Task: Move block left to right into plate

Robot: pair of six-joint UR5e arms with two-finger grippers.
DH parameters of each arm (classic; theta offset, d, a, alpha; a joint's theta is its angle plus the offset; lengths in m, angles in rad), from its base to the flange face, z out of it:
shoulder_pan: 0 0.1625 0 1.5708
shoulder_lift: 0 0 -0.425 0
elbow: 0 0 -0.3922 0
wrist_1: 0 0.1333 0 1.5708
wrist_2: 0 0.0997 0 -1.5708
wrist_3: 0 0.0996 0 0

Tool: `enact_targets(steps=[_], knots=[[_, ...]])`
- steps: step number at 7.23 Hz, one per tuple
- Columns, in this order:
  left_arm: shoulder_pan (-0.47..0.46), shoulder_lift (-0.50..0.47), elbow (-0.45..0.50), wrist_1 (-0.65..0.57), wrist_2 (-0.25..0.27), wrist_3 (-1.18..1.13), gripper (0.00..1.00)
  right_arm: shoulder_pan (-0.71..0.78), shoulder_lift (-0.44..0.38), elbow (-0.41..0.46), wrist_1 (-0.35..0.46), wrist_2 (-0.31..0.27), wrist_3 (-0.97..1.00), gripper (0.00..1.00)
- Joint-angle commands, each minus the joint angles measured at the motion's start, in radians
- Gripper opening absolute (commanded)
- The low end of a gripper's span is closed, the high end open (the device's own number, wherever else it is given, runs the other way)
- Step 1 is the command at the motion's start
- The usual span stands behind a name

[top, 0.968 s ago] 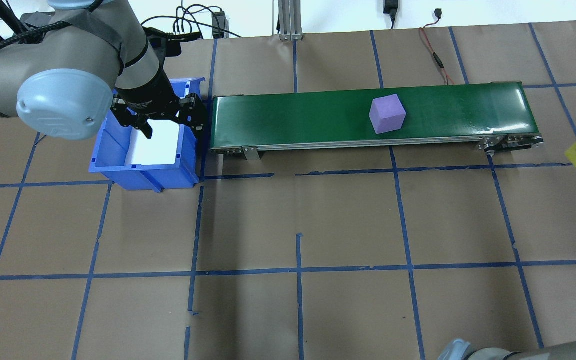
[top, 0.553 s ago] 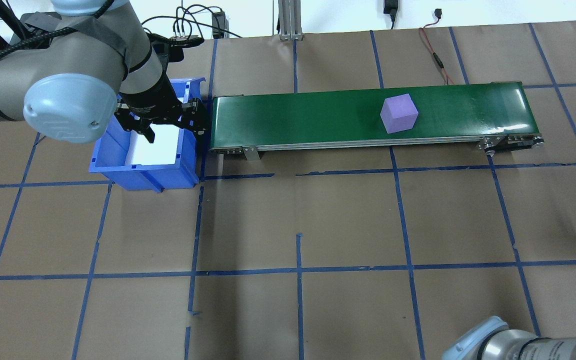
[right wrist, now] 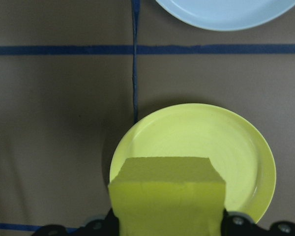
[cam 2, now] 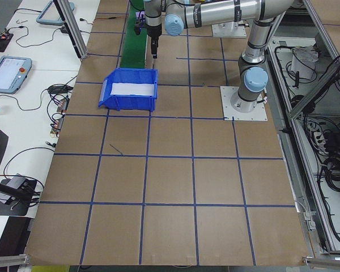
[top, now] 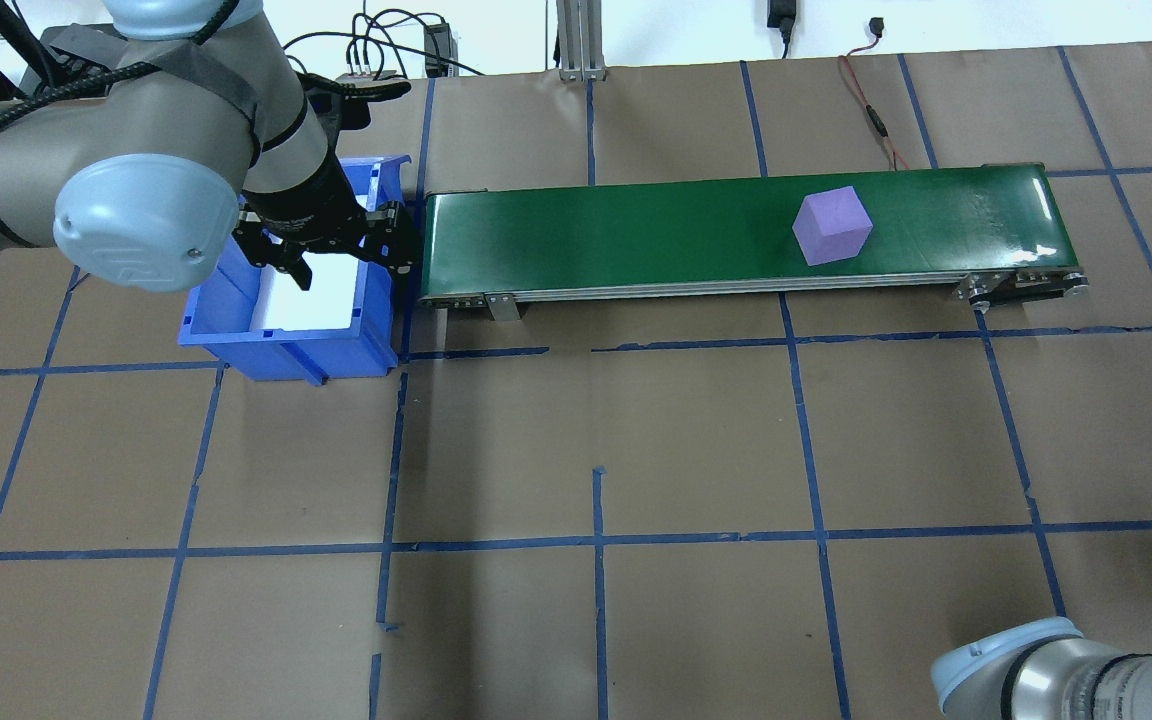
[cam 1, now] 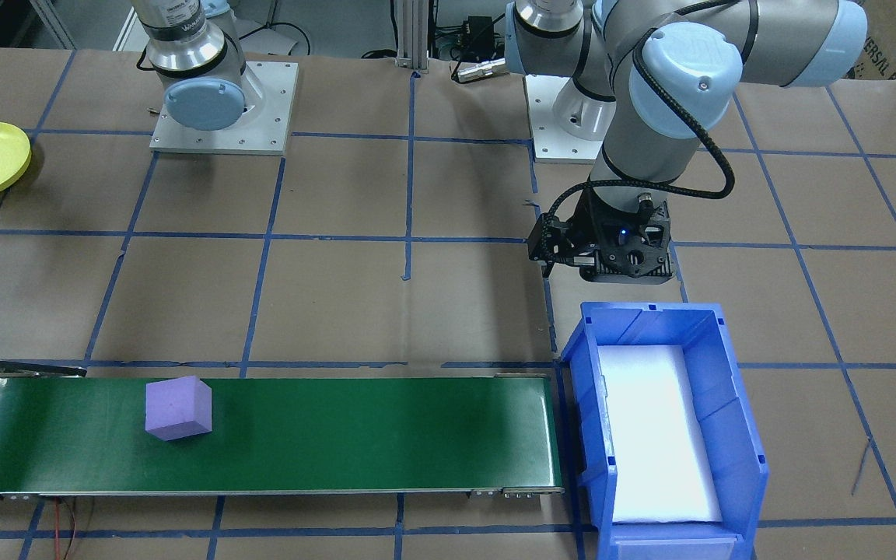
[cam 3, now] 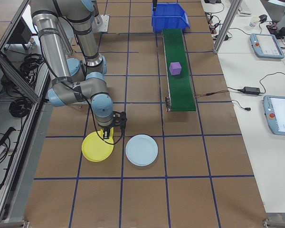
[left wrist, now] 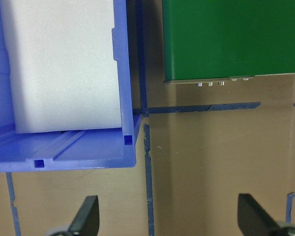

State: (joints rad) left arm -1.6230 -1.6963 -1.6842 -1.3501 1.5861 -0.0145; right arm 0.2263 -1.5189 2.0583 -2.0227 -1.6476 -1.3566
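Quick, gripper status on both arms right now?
Left gripper: open, empty, beside the blue bin.
Right gripper: shut on the yellow block, above the yellow plate.

A purple cube (top: 831, 226) sits on the green belt (top: 636, 235), toward its right end, turned a little askew. A yellow block (right wrist: 167, 194) is held above the yellow plate (right wrist: 236, 147), clear of it. That plate lies flat on the table just beside a pale blue plate (cam 3: 141, 150).
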Motion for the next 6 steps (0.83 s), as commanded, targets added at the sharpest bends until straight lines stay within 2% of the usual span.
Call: enact_targets(steps=[1,2,3,6], knots=[[0.000,0.000,0.000,0.003,0.000,0.001,1.00,-0.031,0.028,0.031,-0.051,0.009,-0.032,0.54],[0.002,0.000,0.000,0.003,0.000,0.001,1.00,-0.031,0.034,0.039,-0.059,0.035,-0.029,0.96],[0.002,0.000,0.000,0.003,0.000,0.002,1.00,-0.031,0.034,0.036,-0.060,0.049,-0.027,0.99],[0.002,0.000,0.000,0.002,0.002,0.002,1.00,-0.030,0.031,0.031,-0.057,0.038,-0.004,1.00]])
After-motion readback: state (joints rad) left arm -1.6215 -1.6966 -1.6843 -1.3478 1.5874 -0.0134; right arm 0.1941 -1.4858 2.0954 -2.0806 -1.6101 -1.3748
